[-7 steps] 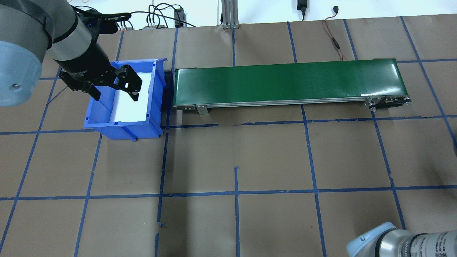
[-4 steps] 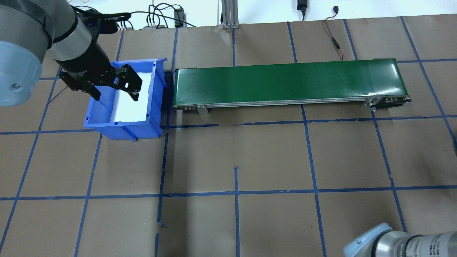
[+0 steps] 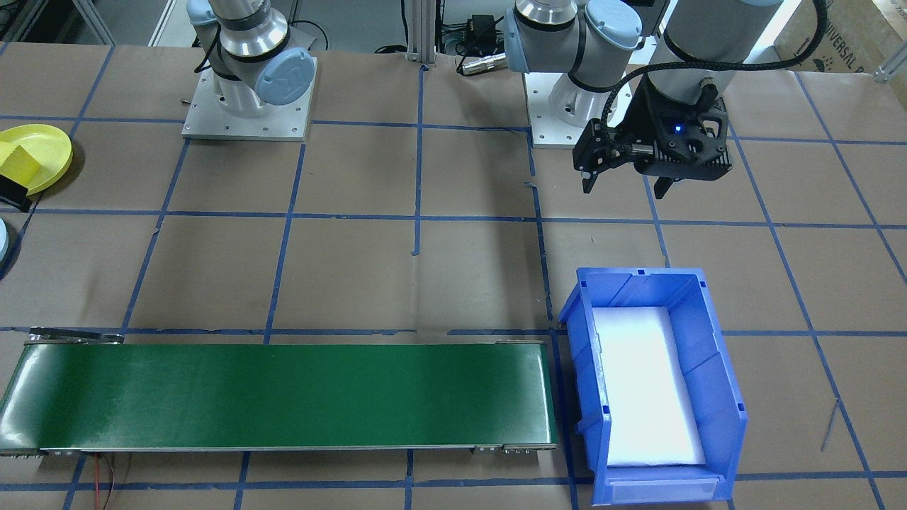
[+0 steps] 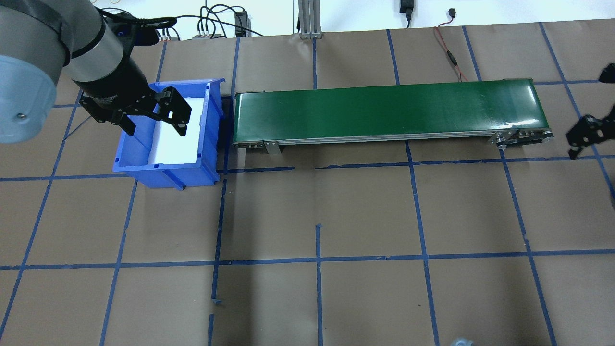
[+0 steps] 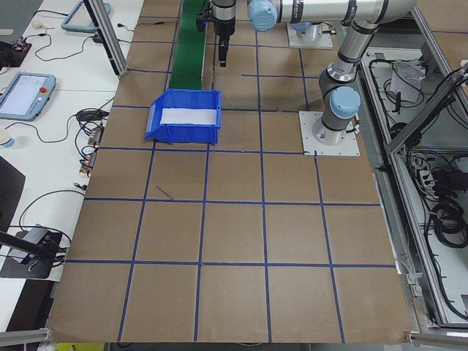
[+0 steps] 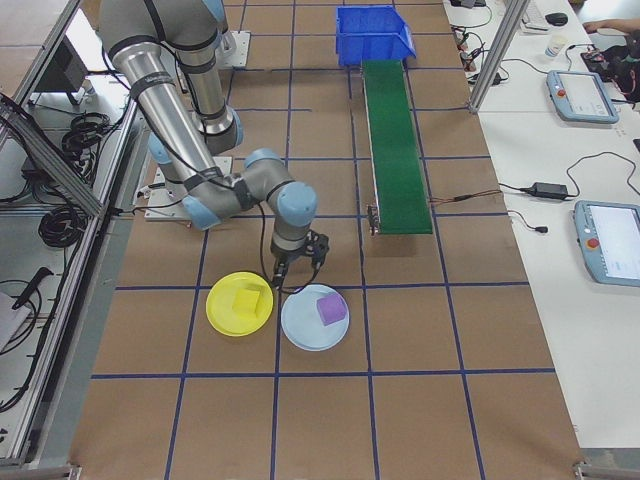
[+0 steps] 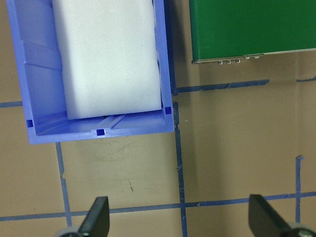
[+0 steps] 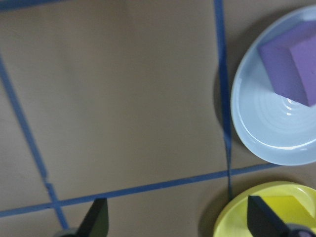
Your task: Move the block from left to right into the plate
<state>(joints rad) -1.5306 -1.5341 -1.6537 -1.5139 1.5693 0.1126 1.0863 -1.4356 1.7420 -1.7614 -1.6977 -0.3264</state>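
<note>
The purple block [image 6: 331,309] is sitting in the pale blue plate [image 6: 303,331], and the yellow block [image 6: 248,300] is sitting in the yellow plate [image 6: 222,318] just beside it, both near the right end of the belt [image 6: 397,150]. Nothing is riding on the belt, and the bin [image 4: 166,132] at its left end is showing only its white foam liner [image 7: 106,54]. Judging from that, the transfer is looking finished: no block is waiting in the bin, on the belt, or in either gripper.

The right gripper [image 8: 177,224] is hovering above the bare table beside the two plates, its fingers [image 8: 98,219] spread wide with nothing between them. The left gripper [image 4: 153,117] is hanging over the near side of the bin, its fingers likewise apart and empty.

What is left appears to be only pulling the arms back, unless more blocks are being fed in from outside the views.

As for writing, a cardboard box [image 3: 843,32] at the edge of the front-facing view is showing the word "UNIVERSAL"; the rest is cut off. Print on the left gripper's body is too small to read.
</note>
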